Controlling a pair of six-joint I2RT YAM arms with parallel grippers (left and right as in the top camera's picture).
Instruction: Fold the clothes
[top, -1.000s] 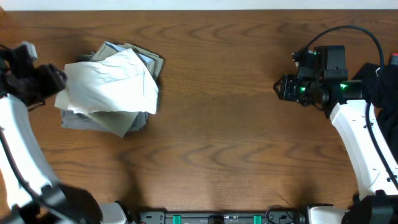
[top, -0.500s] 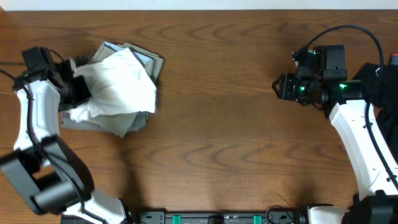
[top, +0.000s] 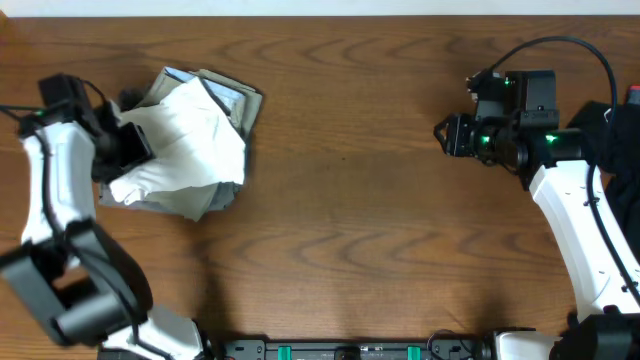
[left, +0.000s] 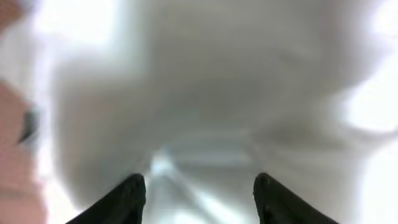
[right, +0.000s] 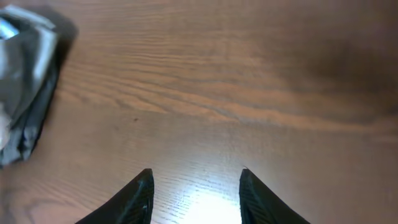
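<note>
The white T-shirt (top: 190, 140) lies crumpled on top of a stack of folded garments at the table's left. My left gripper (top: 135, 147) is pressed against the shirt's left edge. In the left wrist view, blurred white cloth (left: 205, 93) fills the picture. The left gripper (left: 199, 190) is open, with the cloth just beyond its two dark fingertips. My right gripper (top: 445, 133) hovers over bare wood at the right, far from the shirt. In its own wrist view the right gripper (right: 196, 186) is open with nothing between the fingers.
Folded grey and khaki garments (top: 228, 100) lie under the shirt, and their edge shows as a grey stack (right: 28, 93) at the left of the right wrist view. A dark item (top: 612, 125) sits at the right edge behind the right arm. Bare wood (top: 340, 220) spans the middle.
My left arm swung in from the table's left edge to the pile, closed on the shirt's left side and has now opened. The shirt bunched up slightly. The right gripper barely moved.
</note>
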